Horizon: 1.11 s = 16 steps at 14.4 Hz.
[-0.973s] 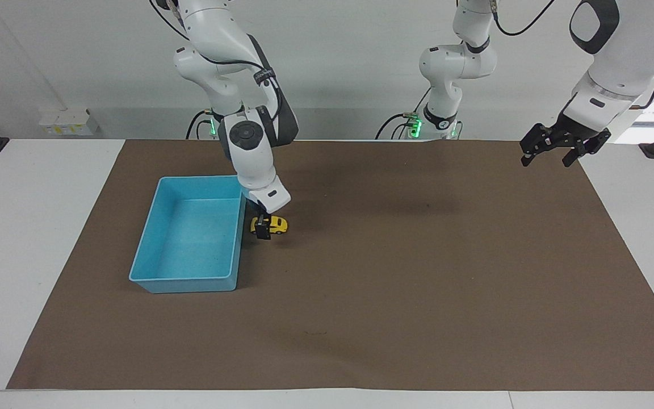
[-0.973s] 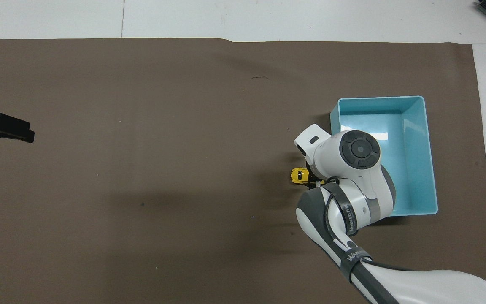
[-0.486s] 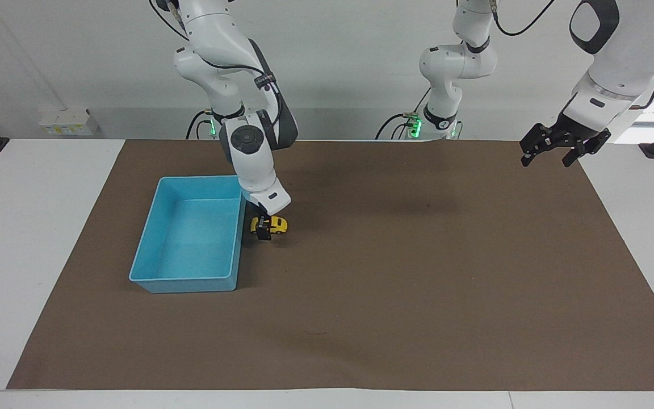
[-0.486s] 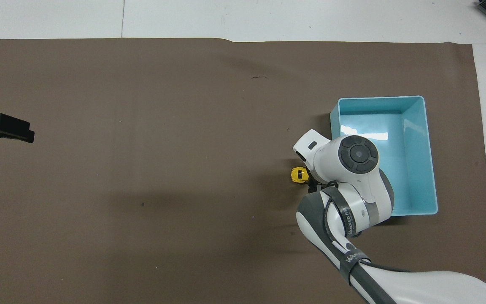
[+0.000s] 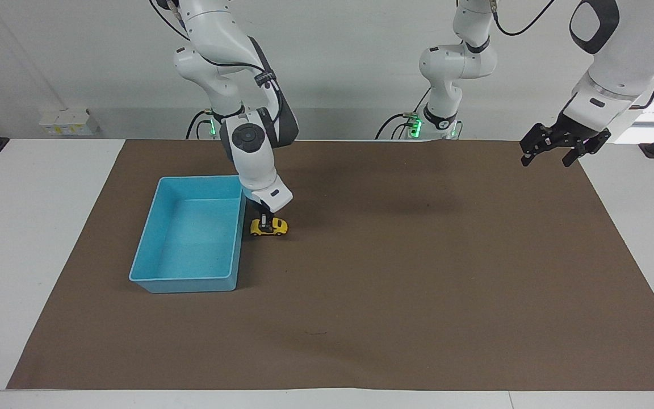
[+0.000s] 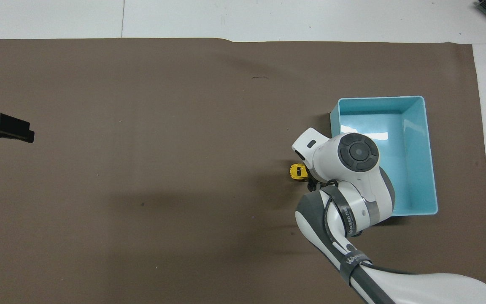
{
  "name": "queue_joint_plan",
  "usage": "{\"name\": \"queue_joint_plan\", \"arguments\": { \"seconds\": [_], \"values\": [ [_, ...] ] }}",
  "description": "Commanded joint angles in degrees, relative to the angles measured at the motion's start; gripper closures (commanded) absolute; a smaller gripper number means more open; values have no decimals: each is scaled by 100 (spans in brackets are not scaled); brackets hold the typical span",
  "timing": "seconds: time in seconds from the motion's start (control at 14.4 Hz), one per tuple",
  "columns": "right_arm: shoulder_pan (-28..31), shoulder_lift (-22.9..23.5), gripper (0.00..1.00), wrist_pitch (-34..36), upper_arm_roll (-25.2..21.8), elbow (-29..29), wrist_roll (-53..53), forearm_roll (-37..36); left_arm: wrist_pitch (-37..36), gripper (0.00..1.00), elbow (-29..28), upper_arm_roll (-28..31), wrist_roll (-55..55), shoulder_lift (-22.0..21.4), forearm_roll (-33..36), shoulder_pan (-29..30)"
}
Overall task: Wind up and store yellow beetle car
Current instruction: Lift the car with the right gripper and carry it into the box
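yellow beetle car (image 5: 269, 227) beside light blue bin (image 5: 151, 257), right hand (image 5: 263, 218) seemingly touching it

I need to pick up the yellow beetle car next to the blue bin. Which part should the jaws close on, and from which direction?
Come straight down and pinch the yellow beetle car across its two flat sides, at mid-body between the wheels. It stands upright on its wheels on the brown mat, close beside the blue bin wall, so a top approach probably avoids that wall, and the rounded roof would likely slip. The right gripper is already closed on it.

In the facing view's left half, the car (image 5: 269, 227) sits on the mat (image 5: 418, 295) covering the tabletop (image 5: 32, 227), just beside the bin (image 5: 191, 281) at frame left.
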<state>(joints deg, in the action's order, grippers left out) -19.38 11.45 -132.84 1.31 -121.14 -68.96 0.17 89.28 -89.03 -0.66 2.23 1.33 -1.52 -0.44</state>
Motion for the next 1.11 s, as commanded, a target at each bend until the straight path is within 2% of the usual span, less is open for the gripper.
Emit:
{"name": "queue_joint_plan", "arguments": {
  "seconds": [0.0,0.42,0.69,1.04],
  "values": [
    [-22,15,100,433,-8,432,13,-17,-51,0,-71,-39,-47,-98,73,44],
    [-22,-99,100,1022,-8,978,102,80,-60,0,-71,-30,-56,-98,73,44],
    [101,-248,100,1769,-96,1399,49,80,-60,0,-71,-30,-56,-98,73,44],
    [723,-442,100,2323,-87,1558,-564,71,-60,0,-71,-30,-56,-98,73,44]
  ]
}}
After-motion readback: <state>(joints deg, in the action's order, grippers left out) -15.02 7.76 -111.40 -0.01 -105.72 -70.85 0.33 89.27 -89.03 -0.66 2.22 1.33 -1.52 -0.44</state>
